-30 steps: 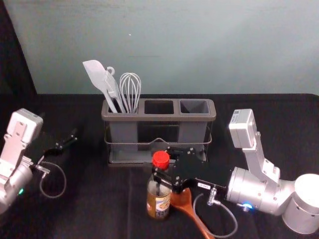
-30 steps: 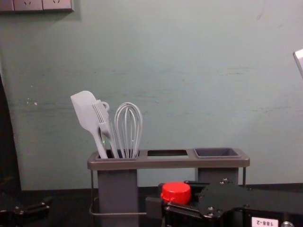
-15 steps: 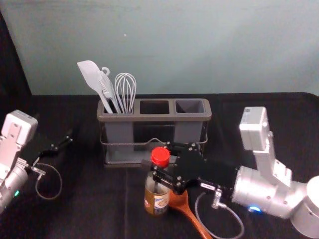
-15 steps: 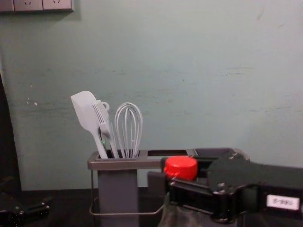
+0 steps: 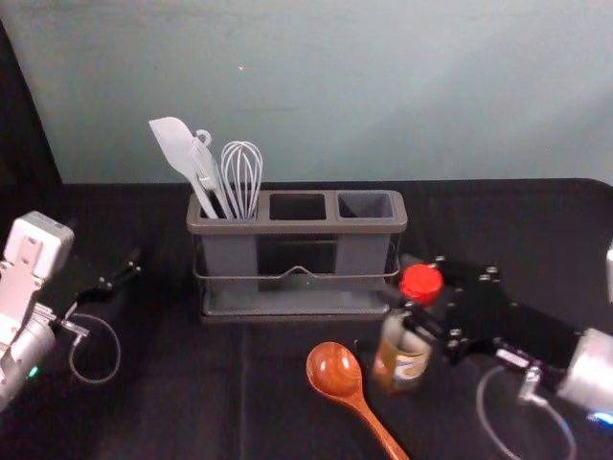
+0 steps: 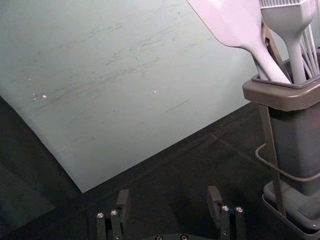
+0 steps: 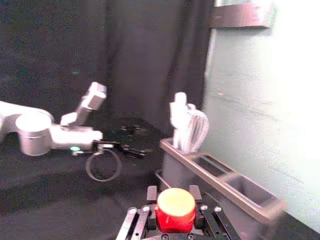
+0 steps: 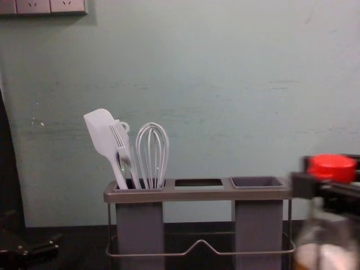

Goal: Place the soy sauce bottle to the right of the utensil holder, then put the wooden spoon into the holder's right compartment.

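My right gripper (image 5: 428, 299) is shut on the soy sauce bottle (image 5: 402, 362) just below its red cap, in front of the holder's right end. In the right wrist view the red cap (image 7: 175, 209) sits between the fingertips of my right gripper (image 7: 174, 200). The chest view has the bottle (image 8: 326, 247) at the lower right, roughly upright. The utensil holder (image 5: 297, 228) has white utensils in its left compartment; the middle and right ones are empty. The wooden spoon (image 5: 335, 371) lies on the table, bowl toward the holder. My left gripper (image 5: 136, 266) is parked at the left; its own view shows the gripper (image 6: 168, 200) open.
A black cloth covers the table (image 5: 172, 402), with a pale wall (image 5: 383, 86) behind the holder. White utensils (image 5: 215, 172) rise above the holder's left end. A cable loops beneath each wrist.
My right gripper has carried the bottle to the right, off the wooden spoon's side and past the holder's right compartment; in the chest view it also stands higher. The left arm has stayed put.
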Tool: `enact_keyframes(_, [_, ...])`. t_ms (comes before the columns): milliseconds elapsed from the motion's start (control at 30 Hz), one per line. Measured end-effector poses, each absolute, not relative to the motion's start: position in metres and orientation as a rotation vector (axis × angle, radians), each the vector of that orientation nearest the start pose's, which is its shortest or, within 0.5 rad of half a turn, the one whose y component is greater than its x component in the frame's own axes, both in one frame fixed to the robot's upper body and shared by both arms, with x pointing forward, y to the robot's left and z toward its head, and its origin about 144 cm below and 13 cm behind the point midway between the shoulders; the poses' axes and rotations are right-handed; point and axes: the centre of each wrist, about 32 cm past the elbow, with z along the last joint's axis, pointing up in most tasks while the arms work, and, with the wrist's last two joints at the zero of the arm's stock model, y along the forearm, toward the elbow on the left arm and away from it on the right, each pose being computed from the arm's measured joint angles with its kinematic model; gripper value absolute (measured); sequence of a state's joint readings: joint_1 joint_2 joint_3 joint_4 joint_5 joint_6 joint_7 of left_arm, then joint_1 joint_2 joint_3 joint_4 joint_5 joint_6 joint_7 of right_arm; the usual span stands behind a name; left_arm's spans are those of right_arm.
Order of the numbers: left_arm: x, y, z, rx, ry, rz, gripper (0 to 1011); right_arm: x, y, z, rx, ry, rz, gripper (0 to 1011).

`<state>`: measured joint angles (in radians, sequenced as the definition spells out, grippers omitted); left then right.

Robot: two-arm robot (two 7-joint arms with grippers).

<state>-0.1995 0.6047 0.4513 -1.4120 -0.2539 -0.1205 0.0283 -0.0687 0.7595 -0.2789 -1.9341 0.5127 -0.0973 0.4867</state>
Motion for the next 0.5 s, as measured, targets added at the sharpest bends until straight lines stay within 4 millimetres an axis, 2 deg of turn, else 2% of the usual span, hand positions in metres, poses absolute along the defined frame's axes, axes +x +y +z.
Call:
enact_keyframes(233, [0.489,0.31,1.14,0.304,-0.285,1.248,1011,0.409,-0.321,1.226,-0.058,-0.201,-0.73,388])
enact_keyframes(500, [0.489,0.31,1.14,0.304,-0.285,1.248,1011,0.413,-0.344,1.219,-0.05,-0.179,-0.836,388])
